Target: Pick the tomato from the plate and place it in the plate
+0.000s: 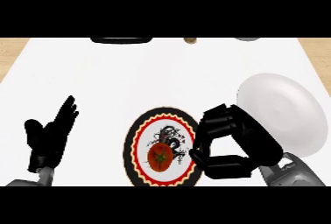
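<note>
Dark object (pixel 121 40), small brown item (pixel 191 41), grey item (pixel 246 39) at counter's (pixel 97 74) far edge.

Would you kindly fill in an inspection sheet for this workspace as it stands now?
Surface: white counter top, wooden edging at both sides.
Job's things: tomato lies on the patterned plate with a red and black rim; plain white plate to its right holds nothing.
Clutter: dark object, small brown object and grey object at the far edge, cut off.
Hands: left hand open, resting at the left; right hand beside the patterned plate, fingers curled, not on the tomato.
Cables: nothing seen.
Surroundings: nothing seen.
</note>
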`<state>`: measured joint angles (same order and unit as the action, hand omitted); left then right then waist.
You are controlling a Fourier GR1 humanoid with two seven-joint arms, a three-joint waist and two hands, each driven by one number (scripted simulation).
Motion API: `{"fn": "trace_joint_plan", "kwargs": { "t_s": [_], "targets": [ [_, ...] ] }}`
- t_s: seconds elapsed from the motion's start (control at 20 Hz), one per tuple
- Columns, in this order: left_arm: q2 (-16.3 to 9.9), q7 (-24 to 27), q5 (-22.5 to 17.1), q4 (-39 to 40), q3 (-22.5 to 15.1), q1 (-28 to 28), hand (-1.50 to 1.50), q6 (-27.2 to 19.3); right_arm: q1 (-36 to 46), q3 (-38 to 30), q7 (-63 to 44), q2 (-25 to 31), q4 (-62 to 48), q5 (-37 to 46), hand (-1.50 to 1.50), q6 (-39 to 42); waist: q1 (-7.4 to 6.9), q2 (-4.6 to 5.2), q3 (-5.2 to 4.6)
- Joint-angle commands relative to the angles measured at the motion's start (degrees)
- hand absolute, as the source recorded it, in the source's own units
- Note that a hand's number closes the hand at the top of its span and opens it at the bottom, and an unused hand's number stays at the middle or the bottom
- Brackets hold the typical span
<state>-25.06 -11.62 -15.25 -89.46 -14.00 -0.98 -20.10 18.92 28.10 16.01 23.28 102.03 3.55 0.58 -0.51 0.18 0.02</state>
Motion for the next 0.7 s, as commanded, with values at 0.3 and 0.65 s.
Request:
{"fn": "trace_joint_plan", "kwargs": {
  "t_s": [0.3,0.65],
  "targets": [
    [4.7,2.0,2.9,5.2,-2.4,-2.1,0.0,-1.4,-1.9,9.7,30.1,-6.9,-24.1,2.8,-1.5,8.3,-0.63,0.31,0.04],
    [5.9,1.6,4.1,7.2,-2.6,-1.4,0.0,-2.2,4.9,11.0,19.0,-5.8,-21.6,20.8,-1.5,-3.7,0.48,-0.32,-0.08]
  ]
}}
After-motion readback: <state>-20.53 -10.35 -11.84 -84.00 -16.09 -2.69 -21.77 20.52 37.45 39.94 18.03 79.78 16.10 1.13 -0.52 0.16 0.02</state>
